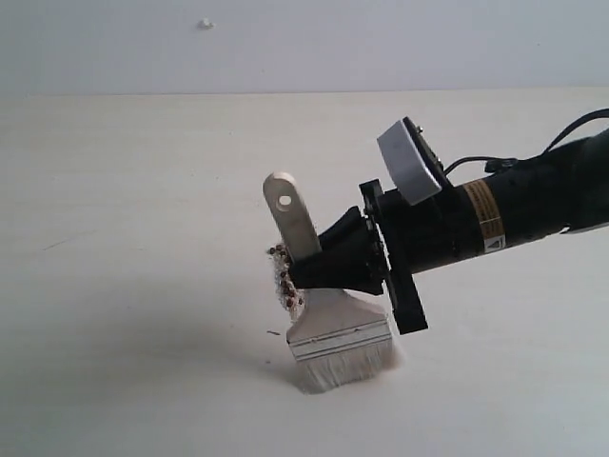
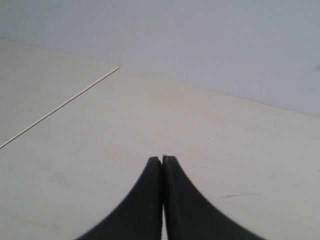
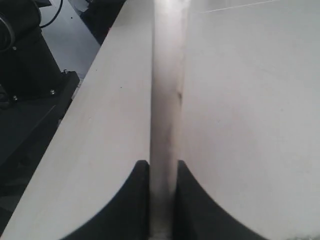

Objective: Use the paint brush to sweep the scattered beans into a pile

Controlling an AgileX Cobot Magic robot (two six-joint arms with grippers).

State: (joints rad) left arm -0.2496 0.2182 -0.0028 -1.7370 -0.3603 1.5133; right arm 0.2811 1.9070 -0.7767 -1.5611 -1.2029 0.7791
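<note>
My right gripper [image 1: 306, 273] is shut on the paint brush [image 1: 328, 328], clamping its pale wooden handle just above the silver ferrule. The brush stands nearly upright, tilted a little, with its cream bristles pressed on the table. In the right wrist view the handle [image 3: 165, 100] runs straight out from between the two black fingers [image 3: 139, 200]. The beans [image 1: 283, 276], reddish-brown with pale crumbs, lie in a small clump just behind the handle, partly hidden by it and the gripper. My left gripper [image 2: 162, 159] is shut on nothing and hovers over bare table; it does not appear in the exterior view.
The pale table [image 1: 124, 238] spreads wide to the left of the brush. A thin seam [image 2: 60, 106] crosses the tabletop in the left wrist view. Beyond the table's edge, dark robot hardware [image 3: 30, 65] stands beside it in the right wrist view.
</note>
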